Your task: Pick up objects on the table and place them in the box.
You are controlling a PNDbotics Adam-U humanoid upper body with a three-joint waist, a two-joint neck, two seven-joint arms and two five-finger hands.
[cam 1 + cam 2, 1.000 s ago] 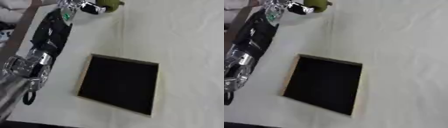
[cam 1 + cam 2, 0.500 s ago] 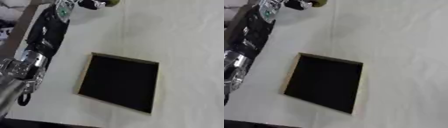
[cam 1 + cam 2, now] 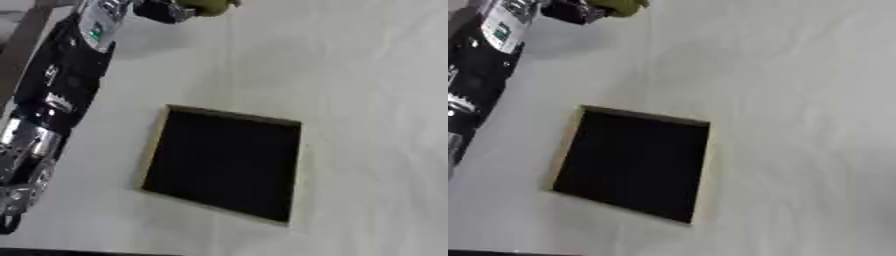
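- The left arm [image 3: 61,95] is stretching along the left side of the box [image 3: 223,162], from the near-left corner of the view up to the far edge, and it is reaching further away than one second ago.
- The left hand [image 3: 162,11] is now beyond the far-left corner of the box, well apart from it, and it is partly cut by the top edge of the view.
- The fingers of this hand are closed around a yellow-green object [image 3: 620,6]; how they wrap it I cannot tell fully, because only a dark part of the hand is showing.
- The object is staying at the far side of the table [image 3: 367,75], beyond the box, and it is lifted clear of the cloth and still rising.
- Compared with the earlier views, the object and the hand are sitting higher in the picture, but the box is also shifting, so part of this change is coming from the head moving.
- The box is lying open and dark inside, and nothing is showing in it.
- I am judging that the grasp is already taken, and the object is being carried now.
- The right hand is not appearing in either view.
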